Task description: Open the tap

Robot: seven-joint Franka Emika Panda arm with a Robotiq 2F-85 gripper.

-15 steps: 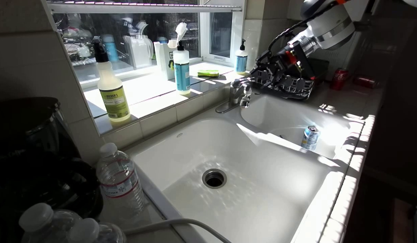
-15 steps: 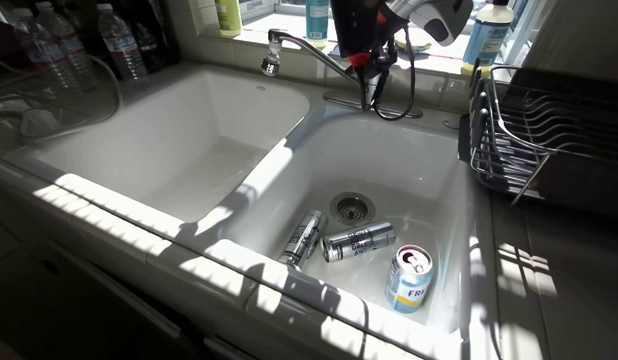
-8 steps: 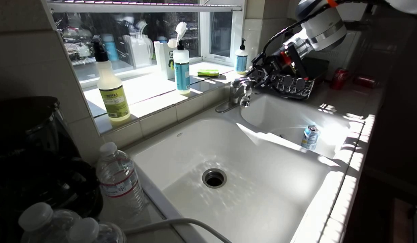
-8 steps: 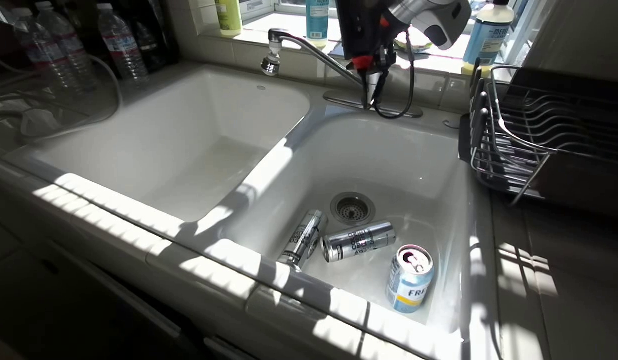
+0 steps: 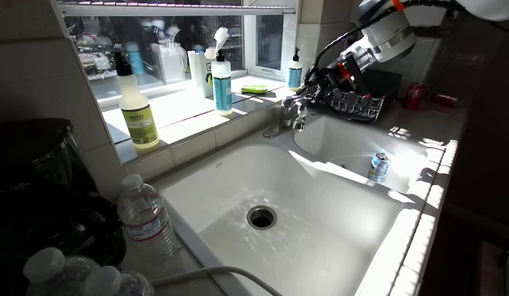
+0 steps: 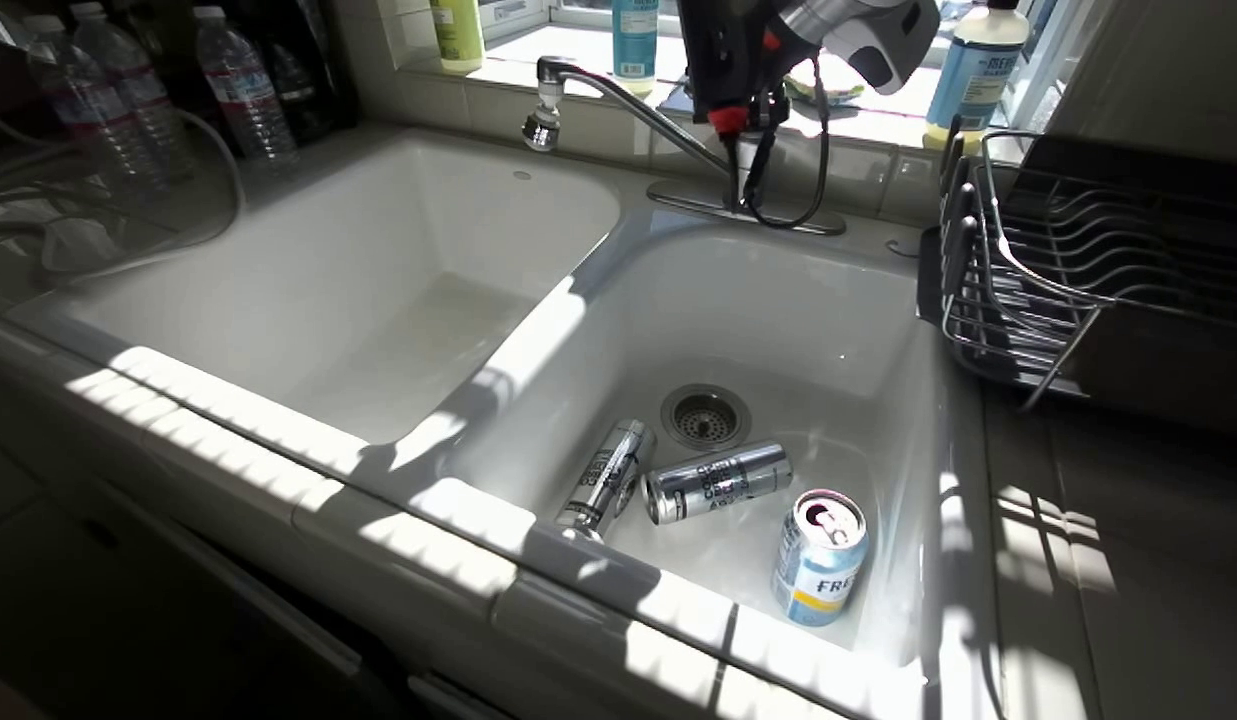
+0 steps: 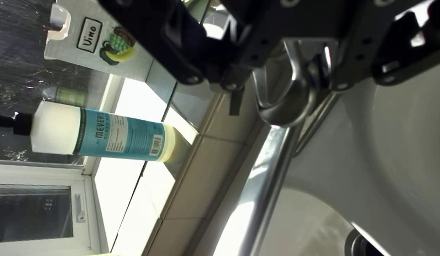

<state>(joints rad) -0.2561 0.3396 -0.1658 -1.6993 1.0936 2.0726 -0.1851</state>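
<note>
- In an exterior view, your claw [image 5: 306, 97] has come closer to the tap [image 5: 285, 116] since a second ago, now at its top; its dark end is hard to make out.
- In an exterior view, the hanging cable [image 6: 825, 150] loops slightly higher than before; the claw hides much of the tap's body, leaving the spout [image 6: 633, 103] showing.
- In the wrist view, your claw's jaws are spread around the tap's handle [image 7: 285, 114] without clamping it; a gap shows beside one finger [image 7: 235, 104], while the other's tip is obscured, so you cannot tell if it touches.
</note>
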